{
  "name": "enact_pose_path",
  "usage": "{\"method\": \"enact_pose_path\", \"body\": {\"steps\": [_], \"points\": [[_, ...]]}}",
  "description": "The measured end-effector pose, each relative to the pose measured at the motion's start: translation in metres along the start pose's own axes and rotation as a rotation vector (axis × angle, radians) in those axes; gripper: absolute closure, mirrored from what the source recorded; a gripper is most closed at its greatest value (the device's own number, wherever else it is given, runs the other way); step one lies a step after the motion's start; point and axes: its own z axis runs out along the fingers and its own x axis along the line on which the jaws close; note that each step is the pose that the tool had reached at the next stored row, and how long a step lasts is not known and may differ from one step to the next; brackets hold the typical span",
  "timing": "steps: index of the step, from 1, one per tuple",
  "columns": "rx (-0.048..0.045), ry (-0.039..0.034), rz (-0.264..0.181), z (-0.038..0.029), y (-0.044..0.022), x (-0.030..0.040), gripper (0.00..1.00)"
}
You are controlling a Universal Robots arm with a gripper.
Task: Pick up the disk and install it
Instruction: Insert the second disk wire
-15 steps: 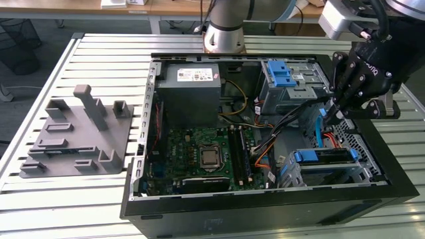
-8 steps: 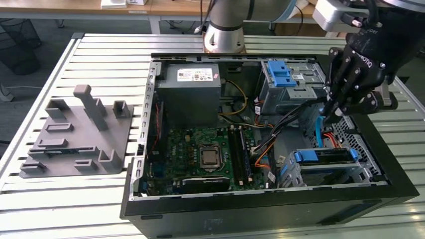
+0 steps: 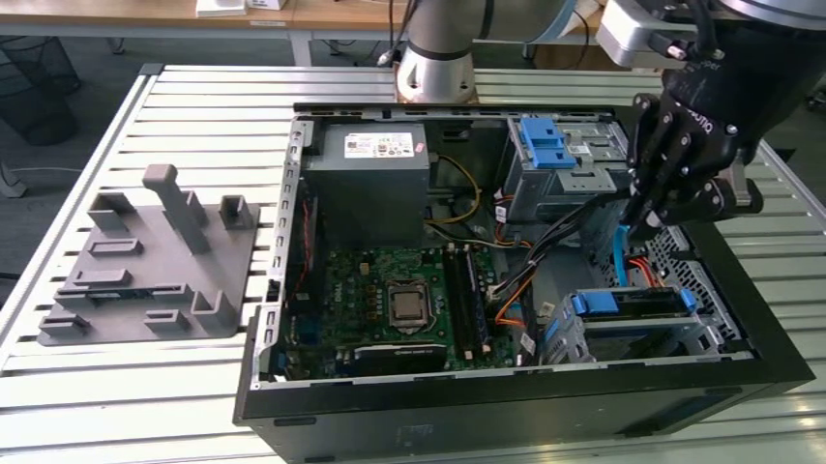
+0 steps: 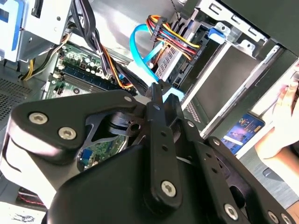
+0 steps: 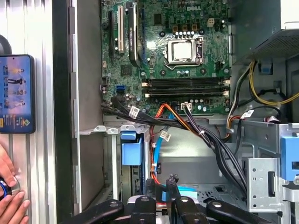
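The disk [image 3: 630,303], dark with a blue plastic frame at its ends, sits in the lower drive bay at the near corner of the open computer case on the exterior view's right. Its blue frame end [image 5: 131,149] shows in the first wrist view. My black gripper [image 3: 635,224] hangs just above that bay, inside the case, among the cables. Its fingers [image 4: 158,95] are close together, but it is still slightly open. A light-blue data cable [image 3: 622,253] runs right beside the fingertips [image 5: 170,180]; I cannot tell whether they pinch it.
A grey power-supply box [image 3: 374,184] and the motherboard [image 3: 400,300] lie in the case. An upper drive cage with a blue latch [image 3: 548,145] stands behind the gripper. A grey fixture [image 3: 149,261] sits on the table. A hand [image 5: 9,196] rests beside the case near a blue phone-sized card [image 5: 16,93].
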Motion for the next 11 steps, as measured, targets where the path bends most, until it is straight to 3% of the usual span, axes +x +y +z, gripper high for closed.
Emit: {"method": "enact_pose_path", "body": {"steps": [9,11], "points": [[0.008,0.0018,0.001,0.0098,-0.0001,-0.0011,0.76],[0.0081,0.0019,0.002,0.0108,-0.0015,-0.0011,0.84]]}}
